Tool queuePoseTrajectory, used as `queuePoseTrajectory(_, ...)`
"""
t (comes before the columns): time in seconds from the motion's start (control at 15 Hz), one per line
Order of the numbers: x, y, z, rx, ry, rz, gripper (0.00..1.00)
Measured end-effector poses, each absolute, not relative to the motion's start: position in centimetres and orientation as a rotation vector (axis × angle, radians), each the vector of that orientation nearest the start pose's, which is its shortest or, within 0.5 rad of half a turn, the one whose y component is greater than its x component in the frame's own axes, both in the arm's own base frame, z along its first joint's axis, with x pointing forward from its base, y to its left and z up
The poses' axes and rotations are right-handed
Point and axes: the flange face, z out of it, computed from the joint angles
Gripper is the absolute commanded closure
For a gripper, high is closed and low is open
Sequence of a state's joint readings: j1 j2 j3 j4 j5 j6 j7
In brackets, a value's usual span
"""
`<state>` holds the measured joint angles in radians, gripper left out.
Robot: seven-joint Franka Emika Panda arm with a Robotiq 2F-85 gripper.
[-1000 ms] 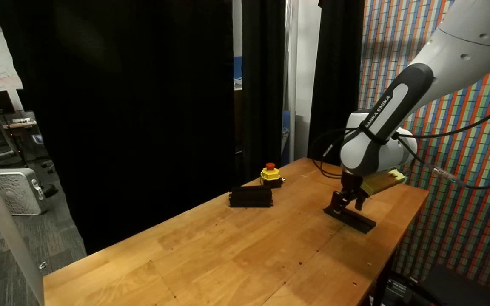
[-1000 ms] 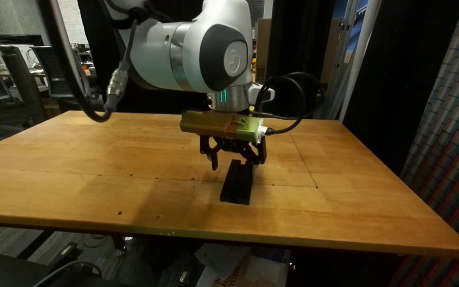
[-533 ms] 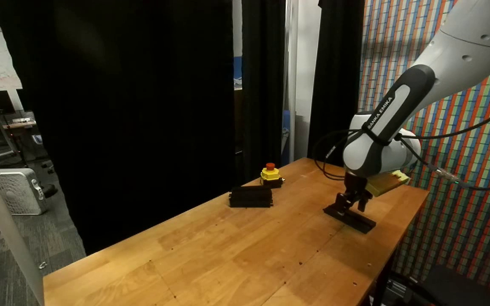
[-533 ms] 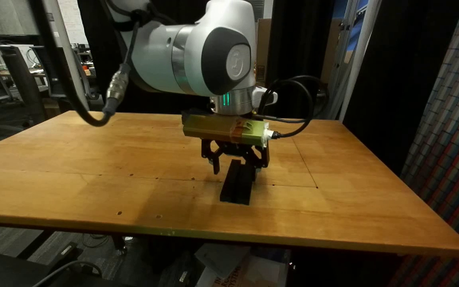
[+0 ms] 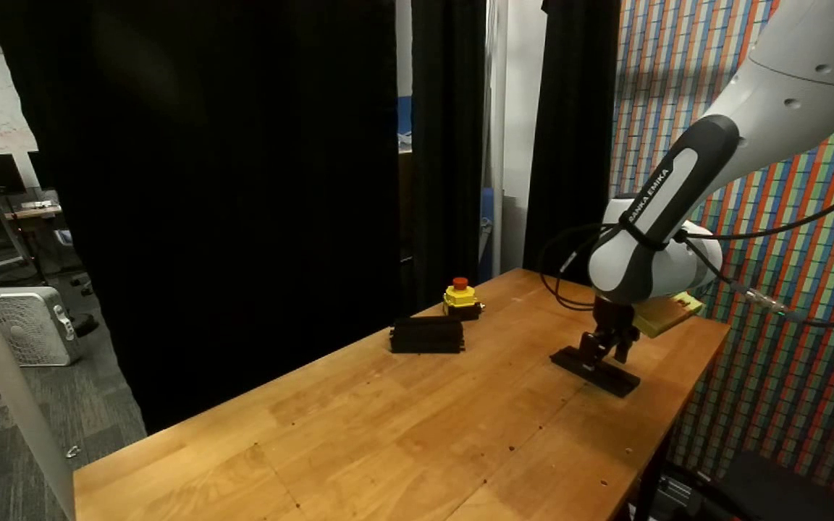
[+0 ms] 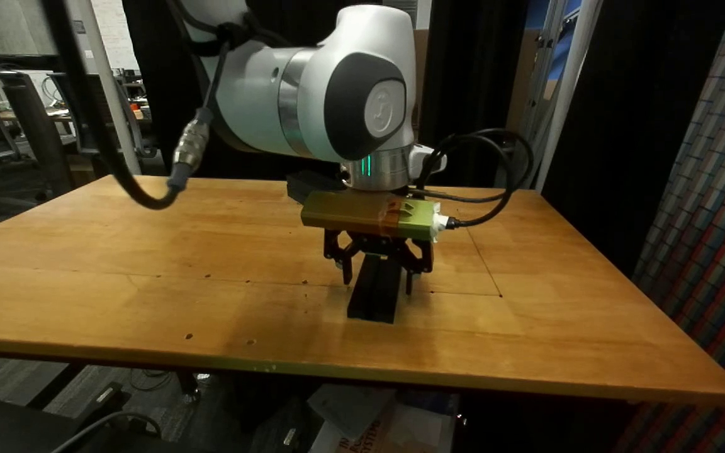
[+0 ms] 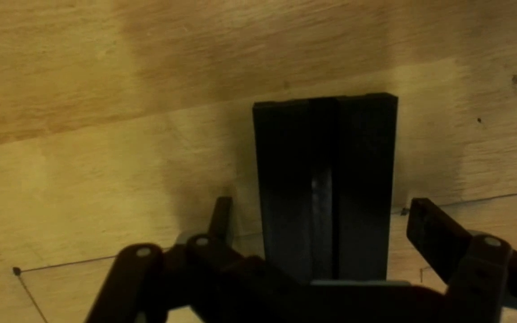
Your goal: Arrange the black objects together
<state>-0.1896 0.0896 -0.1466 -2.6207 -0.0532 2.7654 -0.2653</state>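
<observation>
- Black bar (image 7: 285,179): flat on the wooden table (image 5: 388,420), grooved lengthwise, partly beneath your gripper (image 6: 378,288).
- State of hand: released; you have 2 fingers (image 7: 221,217) spread astride the bar, 1 per side, wood showing between each and the bar in the wrist view.
- Other black objects (image 5: 426,336): massed as a dark block, well apart from the bar (too dark for you to count).
- Yellow box with red button (image 5: 460,298): near that block, on the table.
</observation>
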Motion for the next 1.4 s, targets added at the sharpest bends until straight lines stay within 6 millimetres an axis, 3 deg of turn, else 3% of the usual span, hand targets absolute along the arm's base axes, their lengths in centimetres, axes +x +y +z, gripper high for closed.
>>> queuePoseTrajectory(0.6, 40.9, -15.6, 21.1, -3.166, -0.001, -0.044, 0.00)
queuePoseTrajectory(0.67, 40.8, -15.7, 21.0, -3.162, -0.001, -0.042, 0.17)
queuePoseTrajectory(0.93, 40.9, -16.1, 21.0, -3.155, -0.013, -0.050, 0.50)
queuePoseTrajectory(1.07, 41.0, -16.2, 21.5, -3.156, -0.021, -0.068, 0.55)
queuePoseTrajectory(1.4, 41.8, -16.4, 22.1, -3.162, -0.048, -0.091, 0.55)
